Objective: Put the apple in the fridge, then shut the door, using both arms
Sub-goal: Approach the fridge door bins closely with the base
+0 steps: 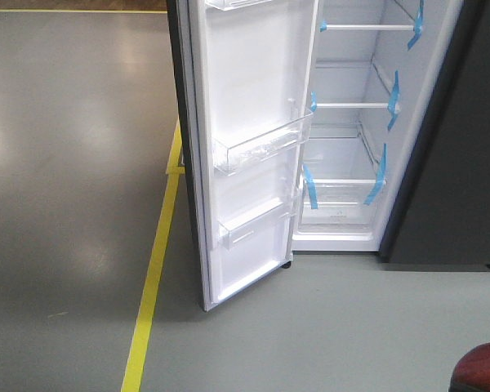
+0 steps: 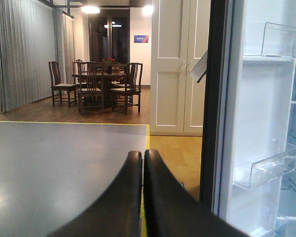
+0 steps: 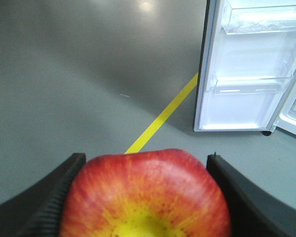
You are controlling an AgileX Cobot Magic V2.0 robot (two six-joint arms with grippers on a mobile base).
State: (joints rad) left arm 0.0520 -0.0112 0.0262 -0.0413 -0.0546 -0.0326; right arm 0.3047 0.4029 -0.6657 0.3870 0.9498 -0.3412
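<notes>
The bottom edge of the right wrist view cuts off the lower part of the apple (image 3: 145, 197) and the right hand (image 3: 146, 159) flanking it. In the front view the top edge cuts the fridge (image 1: 347, 77) and its door (image 1: 253, 90). In the left wrist view the left hand (image 2: 142, 157) runs off the bottom edge, and we cannot read the small blue sign (image 2: 141, 38) at upper centre.

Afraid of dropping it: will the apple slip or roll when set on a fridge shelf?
Being round, the apple may roll on a flat shelf. Its shiny skin looks slippery, though the ribbed fingers probably grip it.
</notes>
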